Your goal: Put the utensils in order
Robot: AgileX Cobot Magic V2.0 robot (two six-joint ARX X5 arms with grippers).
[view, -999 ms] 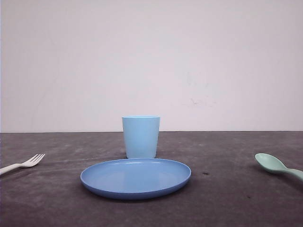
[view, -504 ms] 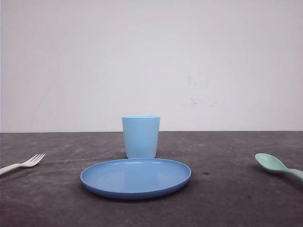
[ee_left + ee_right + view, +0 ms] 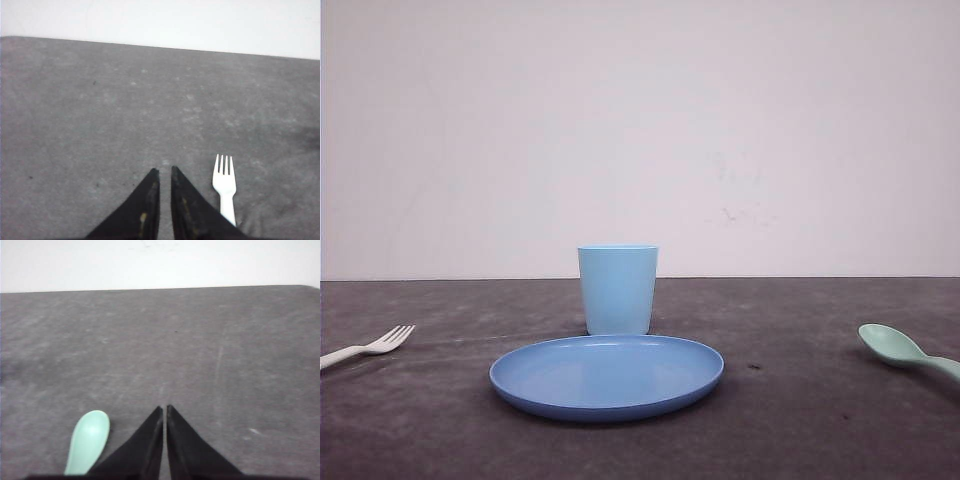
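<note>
Your left gripper (image 3: 163, 171) and right gripper (image 3: 164, 409) sit nearly closed, holding nothing. Beside them lie the white four-tined fork (image 3: 224, 185) and the smooth mint spoon (image 3: 89, 440).

A dark grey table (image 3: 800, 410) is occupied by a blue plate (image 3: 607, 375), a light blue cup (image 3: 618, 289), a white fork (image 3: 370, 347) and a mint-green spoon (image 3: 905, 351).

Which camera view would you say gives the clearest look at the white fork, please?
The left wrist view shows the fork best: its four tines are distinct and it lies close beside the shut left gripper, on the dark table. In the front view the fork is small and cut off by the frame's edge.
</note>
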